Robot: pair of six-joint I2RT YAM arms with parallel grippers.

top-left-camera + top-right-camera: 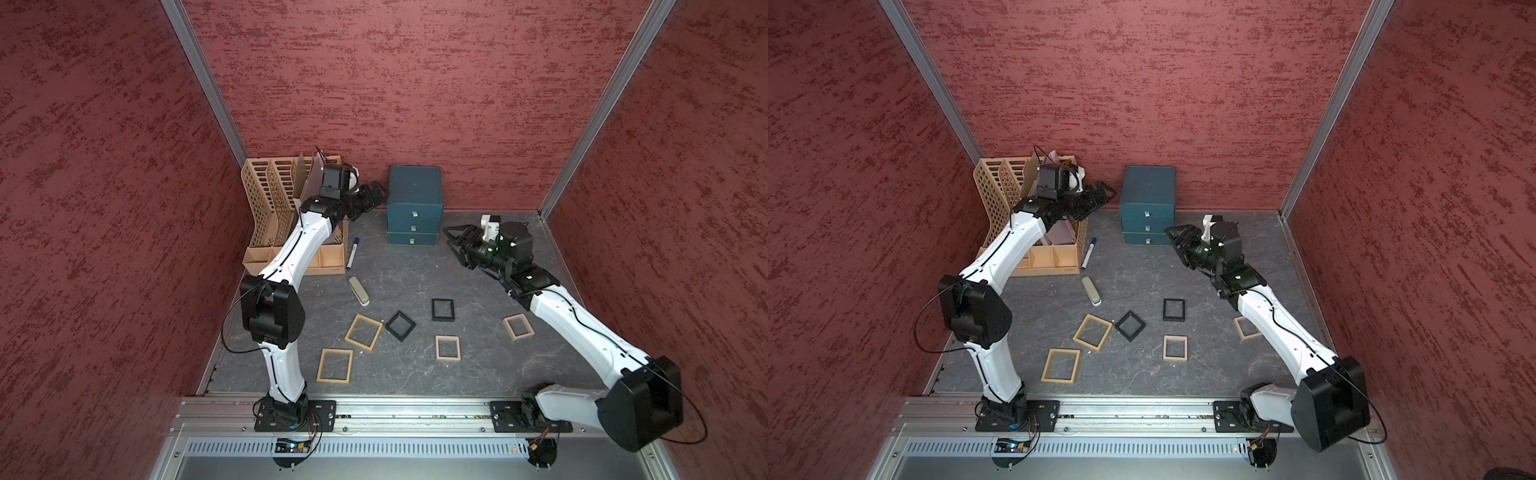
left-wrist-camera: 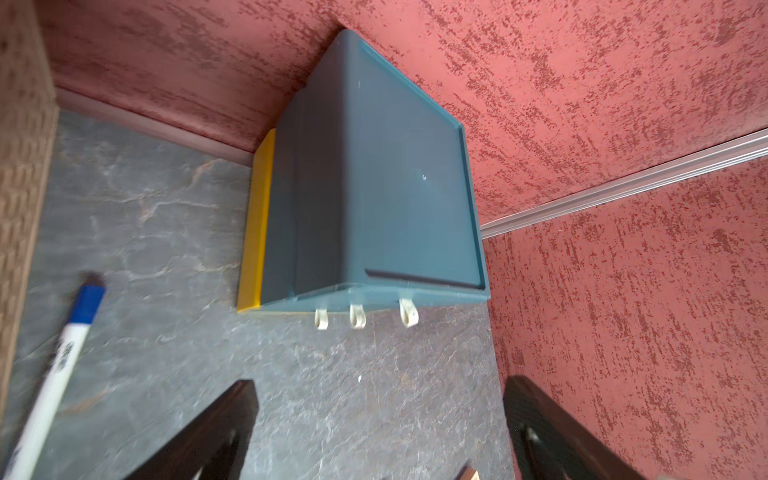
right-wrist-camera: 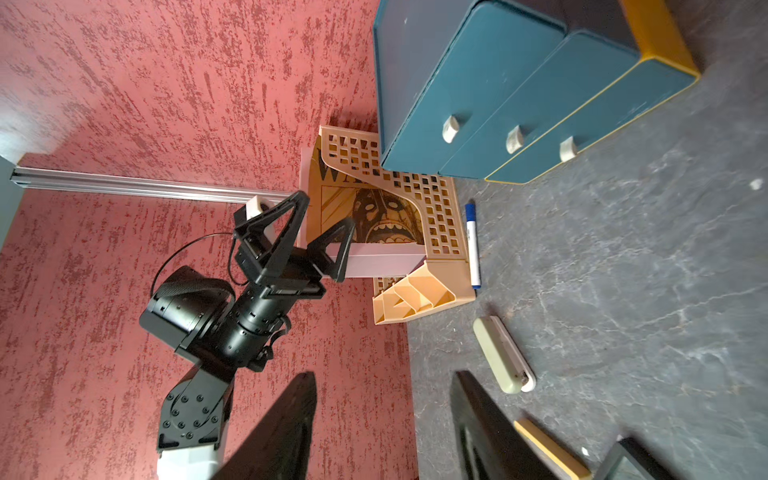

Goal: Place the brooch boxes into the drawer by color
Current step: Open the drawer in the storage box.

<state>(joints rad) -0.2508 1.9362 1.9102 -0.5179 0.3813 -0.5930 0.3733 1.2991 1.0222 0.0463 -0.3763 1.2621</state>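
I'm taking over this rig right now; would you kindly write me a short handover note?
Left gripper: open, empty, raised beside the drawer unit.
Right gripper: open, empty, near its front.
Four tan brooch boxes and two black brooch boxes lie loose on the table.
Done: nothing; all three drawers are shut.
Left: open drawers, sort every box in by colour.

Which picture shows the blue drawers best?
The right wrist view: the blue drawers show three fronts and handles large. Both top views show them small, from above; the left wrist view shows mostly the top.
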